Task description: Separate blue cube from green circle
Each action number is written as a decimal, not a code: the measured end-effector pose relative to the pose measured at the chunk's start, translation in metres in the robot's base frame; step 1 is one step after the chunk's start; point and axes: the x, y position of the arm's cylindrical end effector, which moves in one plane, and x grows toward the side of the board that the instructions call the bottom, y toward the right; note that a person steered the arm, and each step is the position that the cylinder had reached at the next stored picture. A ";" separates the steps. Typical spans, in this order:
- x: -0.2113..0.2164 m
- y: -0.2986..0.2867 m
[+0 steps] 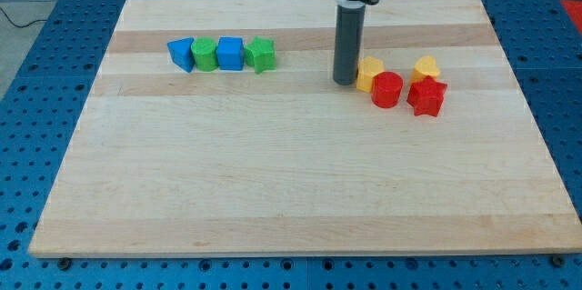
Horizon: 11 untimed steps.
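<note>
While my tip (345, 81) rests on the counter (273, 190) touching the yellow block (368, 74), there is no pincer to read, only a rod. The blue cube (230, 54) sits well to its left, pressed against the green circle (205, 55), so likely unseparated.

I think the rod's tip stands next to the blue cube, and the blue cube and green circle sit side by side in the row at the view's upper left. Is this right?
Not quite. In the camera view my tip stands beside the yellow block at the view's right, far from the blue cube. The rest holds: the blue cube and green circle sit side by side in the upper-left row.
</note>
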 end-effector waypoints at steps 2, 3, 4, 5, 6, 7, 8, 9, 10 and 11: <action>-0.003 0.036; -0.006 0.038; -0.030 0.017; -0.065 0.009; -0.086 -0.014; -0.089 -0.059; -0.089 -0.110; -0.084 -0.154; -0.061 -0.183; -0.040 -0.194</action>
